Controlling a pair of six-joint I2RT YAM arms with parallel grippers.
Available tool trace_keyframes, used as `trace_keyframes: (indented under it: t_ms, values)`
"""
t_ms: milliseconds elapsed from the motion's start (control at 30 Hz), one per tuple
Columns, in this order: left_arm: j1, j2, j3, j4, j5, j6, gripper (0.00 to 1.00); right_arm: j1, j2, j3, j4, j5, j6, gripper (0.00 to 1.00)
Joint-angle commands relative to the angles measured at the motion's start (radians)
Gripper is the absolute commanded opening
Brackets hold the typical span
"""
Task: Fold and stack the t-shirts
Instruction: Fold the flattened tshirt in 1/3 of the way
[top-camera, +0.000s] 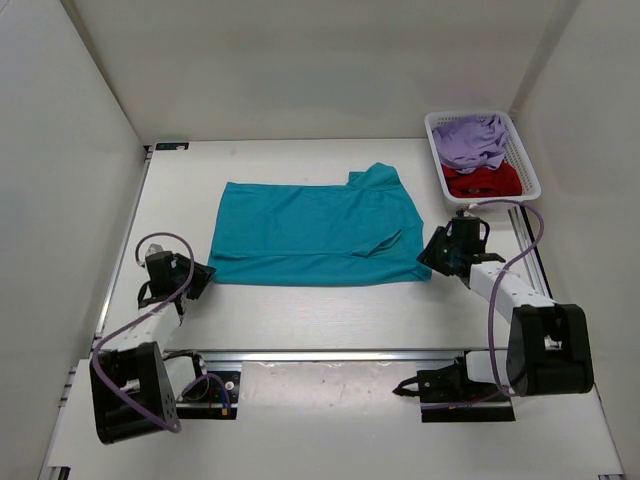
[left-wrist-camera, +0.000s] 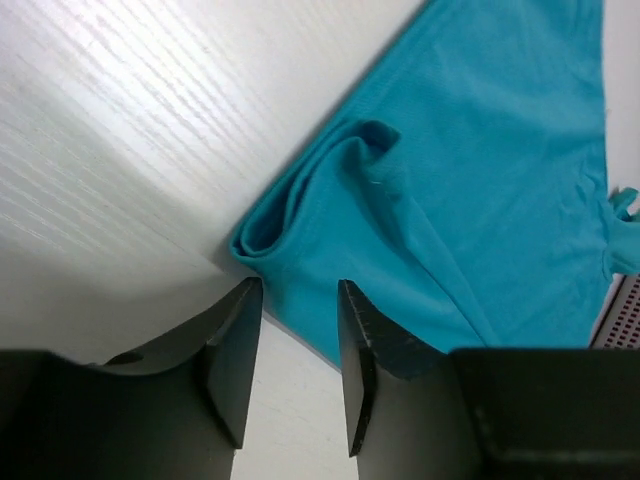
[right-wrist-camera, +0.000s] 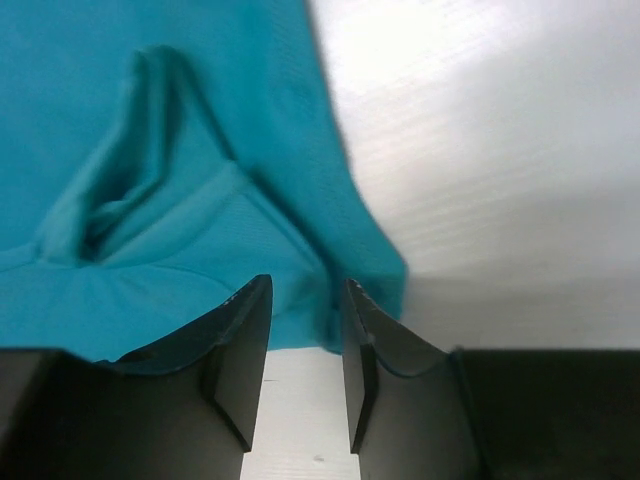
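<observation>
Cloth is thin, light and limp, so expect no stiffness and plenty of drape. The teal t-shirt (top-camera: 315, 230) lies spread flat in the middle of the counter (top-camera: 300, 315), with a layer already turned over along its near edge and one sleeve sticking out at the far right. The lavender t-shirt (top-camera: 472, 140) and dark red t-shirt (top-camera: 485, 182) sit bunched in the basket (top-camera: 531, 182) at the far right corner, lavender toward the back.

Your left claw (top-camera: 205, 273) sits just off the near-left corner, jaws apart, nothing between them. Your right claw (top-camera: 430, 257) is at the near-right corner, jaws also apart and empty; the cloth lies under and just past its tips.

Take hold at the corners, where the doubled edge gives the fingers more to bite. Pinch all layers, or the top one likely peels away. Lift both sides evenly, since it will probably sag in the middle and slide easily on the smooth counter.
</observation>
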Motion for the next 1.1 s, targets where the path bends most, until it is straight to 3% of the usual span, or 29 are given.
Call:
trace_keyframes:
  t_ms: [0, 67, 133, 267, 367, 467, 600, 667, 1067]
  values:
    - [-0.007, -0.097, 0.030, -0.062, -0.031, 0.035, 0.46, 0.047, -0.048, 0.079, -0.008, 0.031, -0.016, 0.31]
    - [-0.060, -0.147, 0.053, -0.078, -0.072, 0.050, 0.31, 0.103, -0.011, 0.105, -0.005, 0.008, -0.012, 0.23]
    - [-0.119, -0.137, 0.081, -0.073, -0.114, 0.052, 0.24, 0.152, 0.035, 0.139, 0.021, -0.013, -0.022, 0.02]
    - [-0.196, 0.018, 0.166, -0.040, -0.131, 0.035, 0.10, 0.250, 0.151, 0.204, 0.064, -0.067, -0.020, 0.00]
    - [-0.165, 0.134, 0.196, 0.017, -0.085, 0.004, 0.00, 0.290, 0.194, 0.235, 0.064, -0.066, -0.015, 0.00]
    - [-0.131, 0.219, 0.226, 0.019, -0.039, -0.023, 0.00, 0.298, 0.228, 0.245, 0.063, -0.067, -0.016, 0.00]
    - [-0.139, 0.172, 0.193, 0.028, -0.112, -0.014, 0.00, 0.291, 0.263, 0.235, 0.078, -0.081, -0.019, 0.00]
    - [-0.131, 0.192, 0.193, 0.042, -0.085, -0.026, 0.00, 0.281, 0.283, 0.244, 0.087, -0.085, -0.025, 0.00]
    - [-0.052, 0.458, 0.334, 0.087, -0.031, -0.037, 0.02, 0.308, 0.386, 0.300, 0.095, -0.096, -0.034, 0.00]
